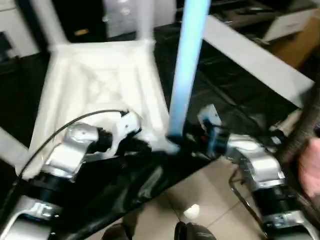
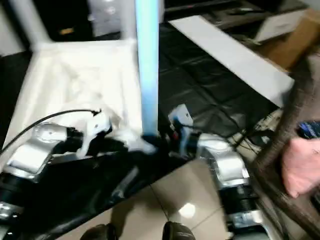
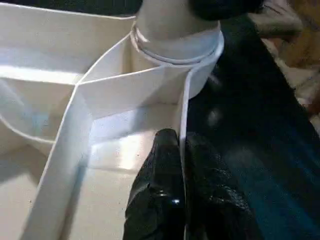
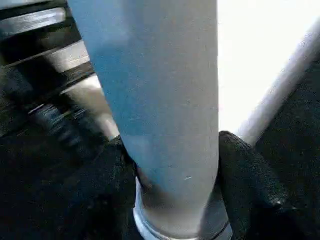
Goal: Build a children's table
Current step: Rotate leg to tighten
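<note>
The white table top (image 1: 100,85) lies upside down on a black-covered surface, ribs and rim facing up. A long round leg (image 1: 187,65), tinted blue by the light, stands upright in the top's near right corner socket (image 3: 175,45). My right gripper (image 4: 172,165) is shut on this leg just above the socket, one finger on each side. My left gripper (image 3: 180,165) is shut on the top's raised rim (image 3: 182,115) close to that same socket. Two more legs (image 1: 47,22) rise from the far corners.
A long white board (image 1: 255,57) lies diagonally on the black surface at the right. A pink, cushion-like thing lies at the right edge on dark brown seating. Cardboard boxes (image 1: 295,35) stand at the back right. Tiled floor (image 1: 200,195) lies below the near edge.
</note>
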Controlling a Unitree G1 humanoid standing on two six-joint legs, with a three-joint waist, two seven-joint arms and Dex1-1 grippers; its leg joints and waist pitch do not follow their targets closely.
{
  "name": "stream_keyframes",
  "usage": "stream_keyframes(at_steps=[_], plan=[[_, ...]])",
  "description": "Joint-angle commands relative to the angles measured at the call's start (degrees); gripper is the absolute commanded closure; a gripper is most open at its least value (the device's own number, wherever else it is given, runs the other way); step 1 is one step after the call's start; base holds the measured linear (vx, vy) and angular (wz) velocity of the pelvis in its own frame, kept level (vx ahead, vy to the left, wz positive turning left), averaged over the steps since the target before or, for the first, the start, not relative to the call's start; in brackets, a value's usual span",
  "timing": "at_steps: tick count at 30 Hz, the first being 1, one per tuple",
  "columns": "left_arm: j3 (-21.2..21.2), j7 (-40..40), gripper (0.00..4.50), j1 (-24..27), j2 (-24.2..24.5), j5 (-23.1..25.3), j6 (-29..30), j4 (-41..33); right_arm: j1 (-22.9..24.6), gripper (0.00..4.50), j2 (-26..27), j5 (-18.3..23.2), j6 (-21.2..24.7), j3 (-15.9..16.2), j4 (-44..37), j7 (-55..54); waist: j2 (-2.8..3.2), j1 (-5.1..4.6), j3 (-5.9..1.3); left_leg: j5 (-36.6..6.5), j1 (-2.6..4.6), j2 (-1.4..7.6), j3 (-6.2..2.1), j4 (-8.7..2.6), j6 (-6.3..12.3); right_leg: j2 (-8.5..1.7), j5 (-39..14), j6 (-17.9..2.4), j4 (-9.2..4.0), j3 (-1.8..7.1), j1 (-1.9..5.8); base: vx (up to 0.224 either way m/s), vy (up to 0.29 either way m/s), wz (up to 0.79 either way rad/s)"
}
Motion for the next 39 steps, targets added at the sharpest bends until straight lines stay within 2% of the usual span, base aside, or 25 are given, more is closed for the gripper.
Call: stream_keyframes(at_steps=[1,2,3,4,5,6,8,11,14,17,18,19,21,23,26,27,29,30,32,33,34,36,37,38,39], plan=[[-0.79,6.9,4.5,-1.82,-7.77,-3.14,0.25,0.02,0.38,2.44,8.07,-1.01,4.14,8.02,0.86,-5.47,-0.84,0.12,-2.89,-16.48,0.05,2.14,-1.4,-4.29,-0.01,-4.01,-37.03,-4.91,-6.3,3.02,1.78,0.0,0.0,0.0],[-0.79,6.9,4.5,-1.82,-7.77,-3.14,0.25,0.02,0.38,2.44,8.07,-1.01,4.14,8.02,0.86,-5.47,-0.88,0.08,-3.02,-16.59,0.11,2.05,-1.47,-4.25,0.0,-4.08,-37.76,-4.51,-6.43,2.96,1.85,0.0,0.0,0.0],[-0.27,10.01,4.5,-2.69,-9.48,-2.37,0.18,1.12,-0.39,2.44,11.64,-2.5,4.78,6.4,2.85,-13.32,-0.73,-0.19,-3.04,-16.09,0.04,2.11,-1.42,-4.27,0.12,-4.0,-37.13,-4.36,-6.48,3.06,1.74,0.0,0.0,0.0],[-0.44,10.59,4.5,-3.01,-9.92,-2.06,0.04,1.4,-0.61,2.44,13.31,-1.47,5.14,5.12,3.53,-15.4,-0.38,-0.23,-3.16,-16.57,0.32,2.08,-1.48,-4.25,0.26,-3.93,-36.13,-4.59,-6.53,3.06,1.56,0.0,0.0,0.0],[-0.44,10.59,4.5,-3.01,-9.92,-2.06,0.04,1.4,-0.61,1.9,13.31,-1.47,5.14,5.12,3.53,-15.4,-0.36,-0.35,-3.18,-16.76,0.28,2.2,-1.45,-4.31,0.43,-3.86,-35.07,-4.82,-6.46,3.12,1.52,0.0,0.0,0.0],[-0.94,10.92,4.5,-3.37,-10.26,-1.55,-0.33,1.6,-0.66,1.9,15.06,-0.55,5.38,4.12,3.49,-17.69,-0.57,-0.43,-3.36,-16.56,0.14,2.31,-1.41,-4.41,0.85,-3.66,-32.39,-5.19,-6.18,3.17,1.64,0.0,0.0,0.0],[-1.69,9.79,4.5,-3.41,-9.68,-1.13,-1.22,1.6,-0.39,1.7,15.5,-0.59,5.03,3.67,2.59,-19.13,-0.27,-0.5,-3.41,-16.18,-0.02,2.4,-1.39,-4.52,1.16,-3.56,-29.15,-6.07,-5.76,3.26,1.72,0.0,0.0,0.0],[-2.65,7.16,4.5,-2.77,-7.95,-0.11,-2.99,1.06,0.76,1.39,15.14,-1.63,5.27,2.32,0.55,-20.32,-0.3,-0.38,-3.49,-14.87,-0.07,2.46,-1.08,-4.52,1.66,-3.34,-23.71,-7.61,-5.26,3.53,1.83,0.0,0.0,0.0],[-2.91,4.42,4.5,-2.06,-6.32,0.03,-4.57,0.77,2.29,1.23,12.75,-3.78,3.92,2.59,-1.34,-20.01,-0.36,-0.3,-3.68,-14.15,-0.14,2.39,-1.0,-4.41,1.85,-3.41,-22.9,-7.82,-5.13,3.66,2.0,0.0,0.0,0.0],[-3.76,1.96,4.5,-1.24,-2.21,1.46,-9.53,1.7,6.57,0.94,6.33,-4.48,0.63,2.76,-6.86,-16.23,-0.46,0.25,-4.24,-9.86,-0.22,2.38,-0.84,-4.03,2.82,-3.17,-15.9,-8.47,-4.4,3.72,2.48,0.019,-0.001,0.02],[-3.81,1.87,4.5,-1.21,-1.84,1.65,-10.17,1.93,7.07,0.83,5.67,-4.32,0.47,2.7,-7.54,-15.67,-0.42,0.43,-4.51,-7.4,0.1,2.42,-0.52,-3.65,3.81,-3.0,-10.06,-9.61,-3.76,3.92,2.39,0.058,-0.003,0.05],[-3.26,1.95,4.5,-1.24,-0.98,1.84,-11.09,2.58,8.96,0.75,3.59,-2.29,1.59,1.9,-10.41,-13.09,-0.33,0.59,-4.66,-4.93,-0.16,2.37,-0.52,-3.48,4.85,-2.86,-5.39,-11.51,-3.11,3.84,2.69,0.06,0.0,0.04],[-2.0,1.71,4.5,-1.31,0.24,1.6,-12.02,3.18,11.73,0.64,-0.03,-0.01,3.72,0.5,-14.98,-9.7,-0.56,1.02,-4.65,-3.86,-0.19,2.32,-0.37,-3.31,6.4,-2.83,-2.14,-12.78,-2.78,3.87,2.99,0.0,0.0,0.0],[-0.88,1.2,4.5,-1.31,1.46,1.35,-13.72,3.65,14.52,0.46,-4.38,1.19,4.8,0.03,-19.44,-5.66,-0.58,1.36,-4.56,-5.88,-0.19,2.36,-0.41,-3.31,6.75,-2.92,-5.34,-12.59,-3.26,3.76,3.15,0.0,0.0,0.0],[0.4,1.25,4.5,-1.38,1.87,0.7,-14.55,3.81,16.56,0.23,-6.83,3.0,6.02,-0.79,-22.82,-2.61,-0.83,1.23,-4.33,-8.61,-0.41,2.34,-0.5,-3.53,5.73,-3.01,-10.74,-11.58,-3.75,3.71,3.11,0.0,0.0,0.0],[0.76,1.44,4.5,-1.39,1.93,0.45,-14.77,3.8,17.17,0.11,-7.47,3.75,6.32,-0.98,-23.78,-1.99,-0.95,1.18,-4.19,-10.29,-0.44,2.38,-0.59,-3.64,4.85,-3.21,-15.44,-10.39,-4.2,3.68,2.99,0.0,0.0,0.0],[3.58,1.57,4.5,-1.03,1.71,-2.83,-13.08,1.47,20.3,0.05,-10.78,6.29,6.58,-1.39,-28.29,0.99,-0.95,1.16,-4.1,-11.57,-0.48,2.43,-0.74,-3.73,3.92,-3.27,-20.11,-8.86,-4.64,3.68,2.95,0.0,0.0,0.0],[4.78,1.71,4.23,-0.47,1.39,-4.59,-12.3,-0.29,21.56,0.01,-11.86,6.74,6.0,-1.39,-29.93,1.66,-0.85,1.37,-4.24,-11.24,-0.21,2.68,-0.68,-3.62,3.84,-3.29,-18.88,-8.81,-4.43,3.9,2.73,0.0,0.0,0.0],[7.24,3.32,4.06,1.12,-0.03,-7.95,-9.44,-4.38,23.2,0.0,-12.06,7.14,7.33,-1.6,-32.71,0.26,-0.73,1.14,-4.39,-9.34,-0.63,2.65,-0.71,-3.58,3.88,-3.14,-14.71,-10.36,-3.85,3.83,2.94,0.0,0.0,0.0],[8.76,4.45,3.95,2.8,-1.11,-10.02,-7.46,-7.73,23.48,0.0,-11.87,6.72,9.64,-1.09,-33.96,-1.23,-0.59,1.14,-4.61,-8.75,-0.26,2.78,-0.59,-3.37,4.04,-3.1,-12.21,-12.1,-3.65,3.85,2.73,0.0,0.0,0.0],[9.61,5.17,3.93,3.88,-1.68,-11.42,-6.45,-9.68,23.65,0.0,-11.93,6.6,11.51,-0.72,-34.92,-2.13,-0.65,1.14,-4.52,-8.32,-0.27,2.65,-0.46,-3.3,4.72,-2.78,-10.86,-13.1,-3.72,3.78,2.53,0.0,0.0,0.0],[11.23,8.7,3.73,6.75,-3.17,-12.1,-6.51,-13.36,24.07,0.0,-11.24,6.38,12.3,-0.19,-36.03,-3.19,-0.66,1.26,-4.41,-8.83,-0.4,2.57,-0.44,-3.27,4.89,-2.76,-11.66,-13.08,-3.79,3.74,2.65,0.0,0.0,0.0],[12.37,11.53,3.73,8.84,-4.34,-12.05,-6.13,-15.86,24.43,0.0,-10.61,6.18,12.31,0.1,-36.67,-4.05,-0.98,1.15,-4.16,-10.18,-0.54,2.69,-0.46,-3.39,4.53,-2.81,-14.24,-12.18,-4.05,3.67,2.65,0.0,0.0,0.0],[12.55,11.98,3.61,9.15,-4.52,-12.01,-6.08,-16.23,24.5,0.0,-10.52,6.17,12.29,0.13,-36.77,-4.17,-0.94,1.17,-4.19,-10.56,-0.56,2.65,-0.49,-3.37,4.31,-2.85,-15.56,-11.63,-4.11,3.66,2.7,0.0,0.0,0.0],[13.99,17.3,3.5,13.26,-7.11,-10.56,-3.93,-20.9,24.86,0.0,-8.7,5.76,11.13,0.22,-37.26,-6.43,-0.88,1.26,-4.31,-10.92,-0.32,2.73,-0.48,-3.3,3.93,-2.89,-17.4,-10.43,-4.27,3.77,2.56,0.0,0.0,0.0]])
